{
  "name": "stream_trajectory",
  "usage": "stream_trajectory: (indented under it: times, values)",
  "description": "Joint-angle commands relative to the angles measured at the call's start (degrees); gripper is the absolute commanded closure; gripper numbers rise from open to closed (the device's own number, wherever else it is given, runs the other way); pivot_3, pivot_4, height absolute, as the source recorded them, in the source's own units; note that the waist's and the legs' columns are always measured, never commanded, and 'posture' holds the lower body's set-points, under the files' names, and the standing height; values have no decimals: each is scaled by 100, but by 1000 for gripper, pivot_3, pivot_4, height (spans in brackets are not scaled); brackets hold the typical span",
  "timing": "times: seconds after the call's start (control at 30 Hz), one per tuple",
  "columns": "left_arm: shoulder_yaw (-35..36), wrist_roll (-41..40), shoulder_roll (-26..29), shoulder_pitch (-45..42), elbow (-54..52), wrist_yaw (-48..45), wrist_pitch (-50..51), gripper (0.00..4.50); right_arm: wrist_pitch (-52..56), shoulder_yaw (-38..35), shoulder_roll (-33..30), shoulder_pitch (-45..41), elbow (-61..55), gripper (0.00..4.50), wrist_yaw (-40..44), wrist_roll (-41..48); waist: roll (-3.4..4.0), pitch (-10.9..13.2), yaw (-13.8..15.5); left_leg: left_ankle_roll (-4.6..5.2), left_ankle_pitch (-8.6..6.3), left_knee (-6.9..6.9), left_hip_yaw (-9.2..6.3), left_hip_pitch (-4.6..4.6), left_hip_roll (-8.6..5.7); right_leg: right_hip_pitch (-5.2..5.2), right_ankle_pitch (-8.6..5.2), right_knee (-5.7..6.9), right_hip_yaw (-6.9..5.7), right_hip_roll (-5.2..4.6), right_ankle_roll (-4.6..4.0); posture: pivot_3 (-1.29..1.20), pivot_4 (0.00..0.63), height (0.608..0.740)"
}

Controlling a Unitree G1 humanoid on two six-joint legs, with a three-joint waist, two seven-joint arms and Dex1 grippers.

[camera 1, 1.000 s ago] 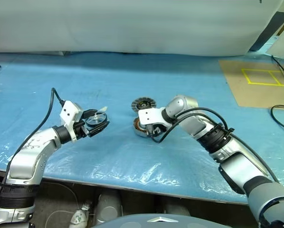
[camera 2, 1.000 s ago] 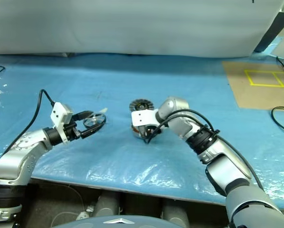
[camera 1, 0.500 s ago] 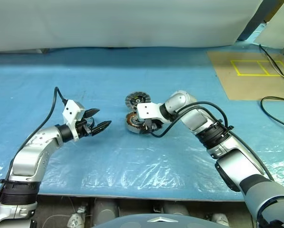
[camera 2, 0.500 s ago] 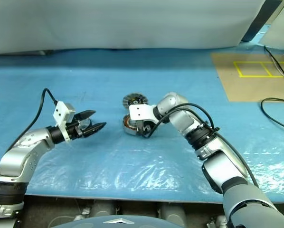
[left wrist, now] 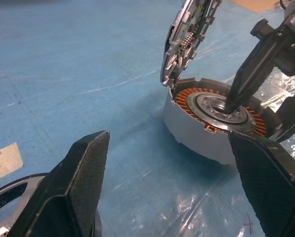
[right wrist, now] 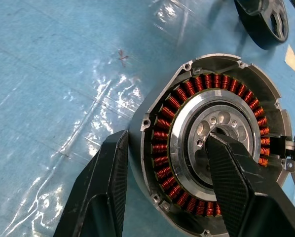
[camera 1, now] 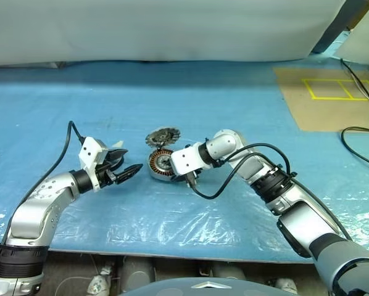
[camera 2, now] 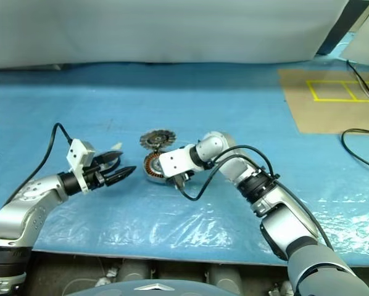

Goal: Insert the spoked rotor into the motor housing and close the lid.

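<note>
The motor housing (camera 1: 160, 165), a silver puck with copper windings, lies mid-table on the blue sheet. Its notched lid (camera 1: 163, 135) stands open on the far side. My right gripper (camera 1: 172, 170) is shut on the motor housing (right wrist: 221, 143): one finger sits in the centre hole, the other outside the wall. My left gripper (camera 1: 131, 161) hovers open just left of the housing, with nothing between its fingers (left wrist: 83, 182). The spoked rotor (left wrist: 12, 197), silvery-spoked with a dark rim, lies flat on the sheet under the left gripper; the spoked rotor (right wrist: 264, 18) also appears in the right wrist view.
A brown board (camera 1: 329, 98) marked with a yellow tape square lies at the back right. A black cable (camera 1: 360, 145) loops at the right edge. A tan tape scrap (left wrist: 4, 160) sticks to the sheet beside the rotor. The table's front edge (camera 1: 172, 246) runs close below the arms.
My right gripper has drawn the motor housing, with its open lid, leftward toward the left gripper, rolling its wrist as it went. The left gripper has stayed put and open. The camera view has shifted.
</note>
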Motion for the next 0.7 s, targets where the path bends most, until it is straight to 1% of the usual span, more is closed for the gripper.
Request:
stream_trajectory:
  times: [0.03, 0.17, 0.3, 0.37, 0.5, 0.6, 0.7]
  values:
    - [90, -62, 48, -28, -181, 24, 4, 453, 61, 19, -86, -54, -270, 2499, 185, 55, -3, 1, -7, 1, 0, 1, 0, 0, 0, 0, 0, 0, -1, 1, 0, 0, 150, 740]
    - [68, -59, 43, -33, -192, 19, 6, 453, -232, 191, -324, 99, 69, 2499, 117, -222, -3, 2, -15, 1, 0, 4, 0, 3, 0, 0, 0, 5, -3, 3, 0, 0, 150, 740]
    - [52, -55, 52, -59, -161, 1, 0, 453, -317, 246, -317, 265, -24, 2499, -6, -277, -4, 1, -14, 0, -1, 7, 0, 23, 0, 20, -2, 4, -2, 1, -3, 0, 150, 740]
    - [55, -63, 63, -71, -150, -13, 10, 453, -466, 291, -289, 263, -39, 2499, -117, -380, -4, 1, -15, 0, -1, 7, 0, 36, 0, 32, -13, 3, 0, 1, -22, 0, 150, 740]
    - [29, -66, 79, -91, -134, -55, 28, 453, 542, 273, -68, 234, -284, 2499, 165, -254, -3, 1, -21, 1, 0, 17, 0, 37, 1, 33, -14, 5, 2, 2, -24, 0, 150, 740]
    - [-18, -57, 49, -137, -125, -59, 40, 453, 2214, 297, 191, 12, -410, 2499, 482, -242, -3, 1, -34, 2, 0, 17, -1, 41, 0, 35, -14, 5, 5, 3, -24, 0, 150, 740]
    - [-73, -27, 7, -155, -111, -46, 10, 453, 3476, 377, 358, -308, -455, 2499, 656, -290, -3, 1, -26, 2, 0, 16, -1, 43, 1, 36, -15, 8, 4, 5, -25, 0, 150, 740]
